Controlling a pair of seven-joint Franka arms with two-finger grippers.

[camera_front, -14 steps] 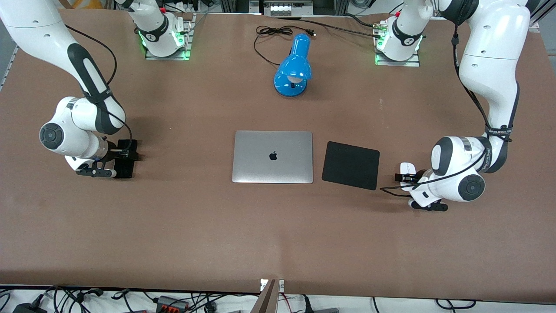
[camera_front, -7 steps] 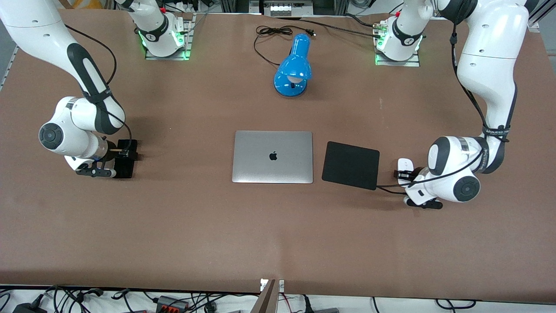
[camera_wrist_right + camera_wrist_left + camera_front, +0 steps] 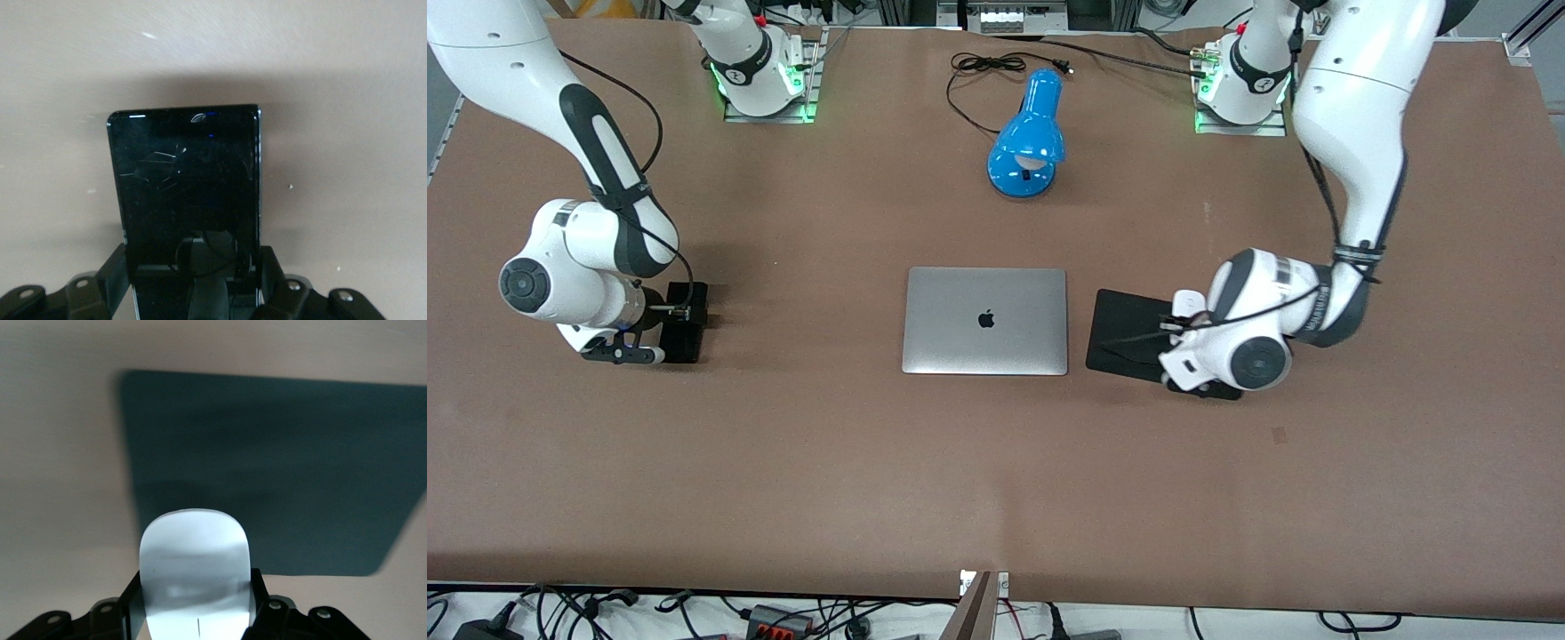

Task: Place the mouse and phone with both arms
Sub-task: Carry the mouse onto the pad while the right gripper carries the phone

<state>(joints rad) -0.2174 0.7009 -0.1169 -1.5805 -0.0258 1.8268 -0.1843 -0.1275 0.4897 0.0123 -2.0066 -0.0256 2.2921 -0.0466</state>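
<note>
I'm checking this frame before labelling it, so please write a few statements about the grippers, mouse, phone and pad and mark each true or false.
1. The left gripper is shut on the mouse. True.
2. The mouse rests on the closed laptop. False: it is held in the air over the edge of the black mouse pad toward the left arm's end of the table.
3. The right gripper is shut on the phone. True.
4. The phone lies on the mouse pad. False: it is at the right arm's end of the table, apart from the pad.
5. The blue lamp is nearer to the front camera than the laptop. False: it is farther.
</note>
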